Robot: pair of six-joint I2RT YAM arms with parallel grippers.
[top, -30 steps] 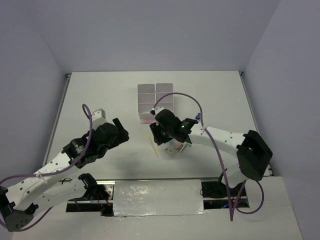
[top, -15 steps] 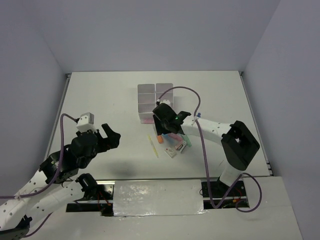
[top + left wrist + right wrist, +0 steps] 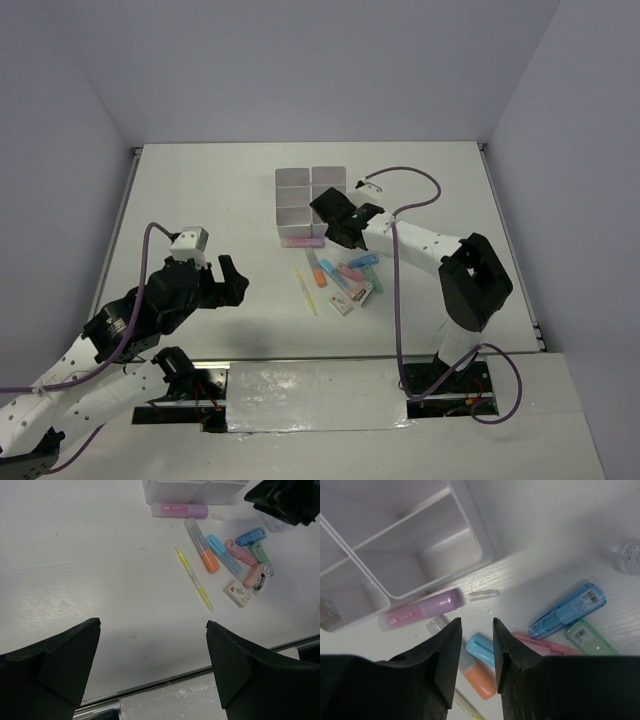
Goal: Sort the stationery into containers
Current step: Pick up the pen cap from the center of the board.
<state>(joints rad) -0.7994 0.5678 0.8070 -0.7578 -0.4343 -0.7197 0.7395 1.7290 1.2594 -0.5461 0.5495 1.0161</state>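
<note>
**Sorting barely begun: both arms empty, the stationery out on the desk**

The right jaws stand only a narrow slot apart, with nothing between them. They hang above the desk (image 3: 90,570), just outside the near corner of the white translucent plastic block of six square compartments (image 3: 477,527).

Directly below them lie a tiny clear cap (image 3: 483,595) and the end of a light blue marker (image 3: 481,648), with a clear marker with an orange end (image 3: 479,682) beside it. A pink-and-lilac marker (image 3: 420,611) lies along the block's near wall, on the outside. Further right, a bright blue marker (image 3: 567,611), a pale green piece (image 3: 585,636) and a pink marker (image 3: 540,644) sit close together. A small clear bottle (image 3: 630,555) stands at the edge of that wrist view.

The left jaws are spread wide and hold nothing, well apart from the pile. Their camera also shows a thin yellow pen (image 3: 195,579), a white printed eraser (image 3: 237,592) and a pink clip-like piece (image 3: 257,576), all on the desk.

The compartments in view look empty, apart from a greyish shape in one that I cannot identify. I judge that almost the whole sort remains to be done.
</note>
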